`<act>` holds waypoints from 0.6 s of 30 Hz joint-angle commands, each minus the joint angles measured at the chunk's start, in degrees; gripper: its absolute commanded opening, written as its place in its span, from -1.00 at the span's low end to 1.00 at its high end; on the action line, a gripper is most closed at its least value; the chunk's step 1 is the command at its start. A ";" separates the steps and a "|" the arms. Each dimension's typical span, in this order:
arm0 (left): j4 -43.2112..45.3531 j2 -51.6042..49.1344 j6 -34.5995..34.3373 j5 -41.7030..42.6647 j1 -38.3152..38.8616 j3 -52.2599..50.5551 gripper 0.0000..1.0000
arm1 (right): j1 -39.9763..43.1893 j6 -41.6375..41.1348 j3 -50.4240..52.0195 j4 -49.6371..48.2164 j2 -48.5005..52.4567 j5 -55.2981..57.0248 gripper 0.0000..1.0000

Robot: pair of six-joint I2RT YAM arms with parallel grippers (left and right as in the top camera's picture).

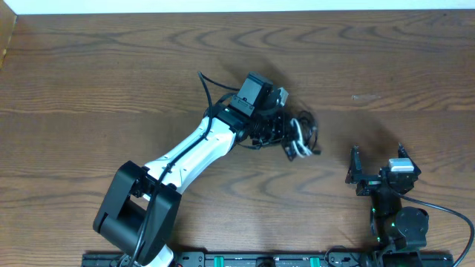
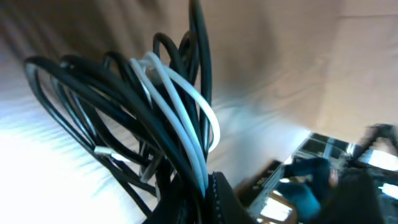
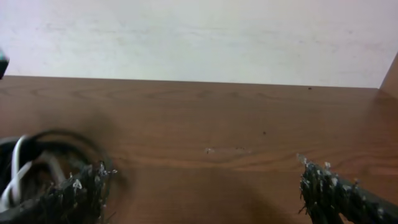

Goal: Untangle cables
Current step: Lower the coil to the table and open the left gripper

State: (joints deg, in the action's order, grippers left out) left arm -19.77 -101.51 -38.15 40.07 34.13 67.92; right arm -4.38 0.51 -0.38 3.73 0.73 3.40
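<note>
Looping from left gripper [image 1: 280, 135]: cables [image 1: 302, 143]

**Overhead view.** The far quarter of the table [image 1: 111, 59] is shown bare from side to side, and open passage is afforded there up to the wall [image 1: 223, 6]. The centre is obstructed by the left arm [image 1: 185, 152], which is laid diagonally from its base at the near left to the left gripper [image 1: 282, 133]. Its jaws are closed on the looped cables [image 1: 303, 139], so arm and bundle form one continuous barrier. A bare strip of table is left between the cables and the right gripper [image 1: 377, 153]. The near right is occupied by the right arm [image 1: 401, 222], and the near edge by a rail [image 1: 260, 260].

**Right wrist view.** Bare wood is seen ahead between the spread jaws, and the cables lie off to the left.
</note>
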 commanded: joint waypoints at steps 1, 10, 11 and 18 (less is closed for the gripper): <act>-2.91 -1.18 2.40 -6.99 -0.09 -0.07 -0.86 | 0.17 0.42 0.09 0.17 -0.24 0.28 0.98; -8.61 -1.90 6.88 -14.88 -0.52 -0.13 -0.44 | 0.17 0.42 0.09 0.17 -0.24 0.28 0.98; -9.64 -1.90 6.86 -17.29 -0.63 -0.11 -0.24 | 0.17 0.42 0.09 0.17 -0.24 0.28 0.98; -15.28 -1.77 6.84 -27.82 -3.28 0.00 0.38 | 0.17 0.42 0.09 0.17 -0.24 0.28 0.98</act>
State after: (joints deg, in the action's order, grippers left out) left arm -34.17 -102.45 -32.08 18.76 32.49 67.92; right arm -4.40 0.51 -0.38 3.75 0.73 3.40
